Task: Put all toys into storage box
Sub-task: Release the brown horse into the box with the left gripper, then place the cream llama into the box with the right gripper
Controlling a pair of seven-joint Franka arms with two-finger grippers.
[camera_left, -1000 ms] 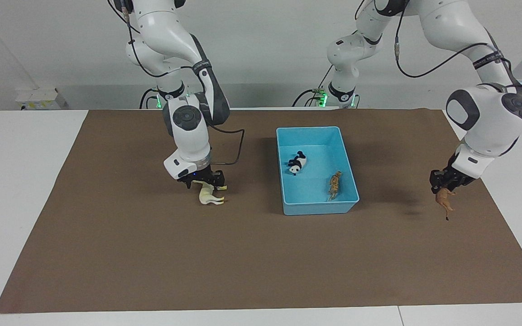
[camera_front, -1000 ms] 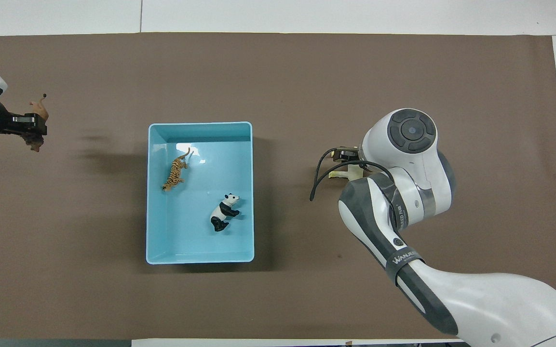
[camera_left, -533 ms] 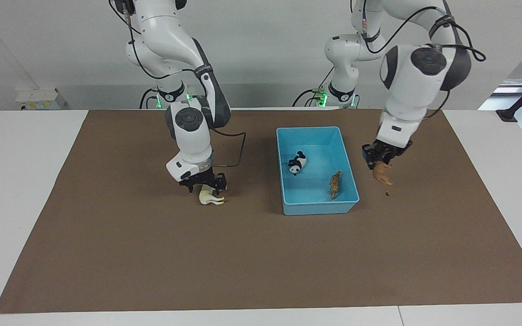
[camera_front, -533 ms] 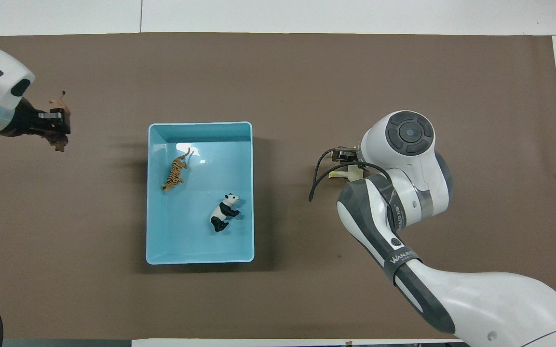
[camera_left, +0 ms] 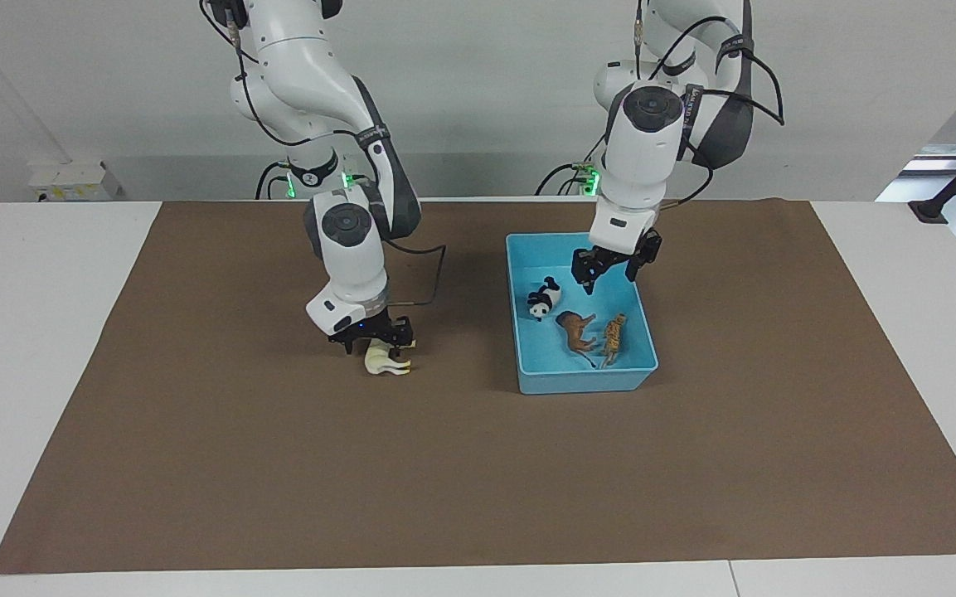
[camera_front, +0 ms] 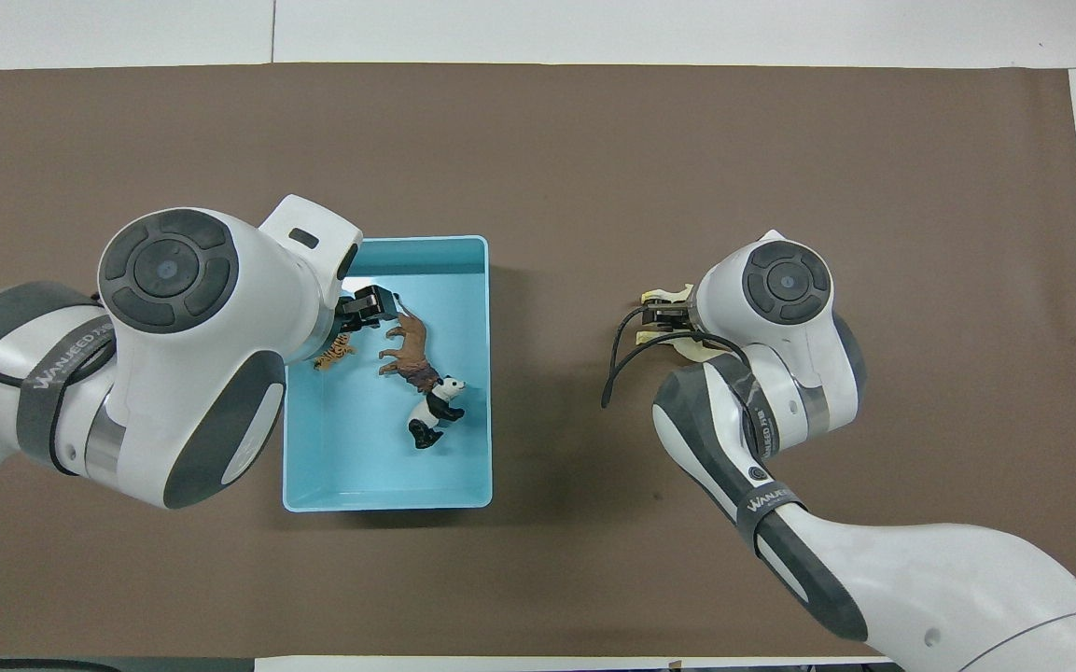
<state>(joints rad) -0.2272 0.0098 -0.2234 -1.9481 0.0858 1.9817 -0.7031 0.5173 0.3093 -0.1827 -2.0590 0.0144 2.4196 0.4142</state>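
Note:
The storage box (camera_left: 585, 383), a light blue bin, stands mid-table. In it lie the panda (camera_left: 544, 298), the brown lion (camera_left: 577, 329) and the tiger (camera_left: 613, 338). My left gripper (camera_left: 610, 267) is open and empty, up over the box above the lion. In the overhead view the left gripper (camera_front: 371, 308) is over the box (camera_front: 388, 505), beside the lion (camera_front: 407, 350); the arm partly hides the tiger (camera_front: 337, 351); the panda (camera_front: 433, 411) shows. My right gripper (camera_left: 378, 336) is open around the cream-white horse (camera_left: 385, 361), low at the mat, toward the right arm's end of the table.
A brown mat (camera_left: 478, 481) covers the table. A black cable (camera_left: 436, 282) loops from the right wrist. In the overhead view the right wrist (camera_front: 785, 280) hides most of the horse (camera_front: 666, 297).
My left arm has swung in from its end of the table to over the box and let go of the lion, which now lies in the box. The right gripper stayed at the horse.

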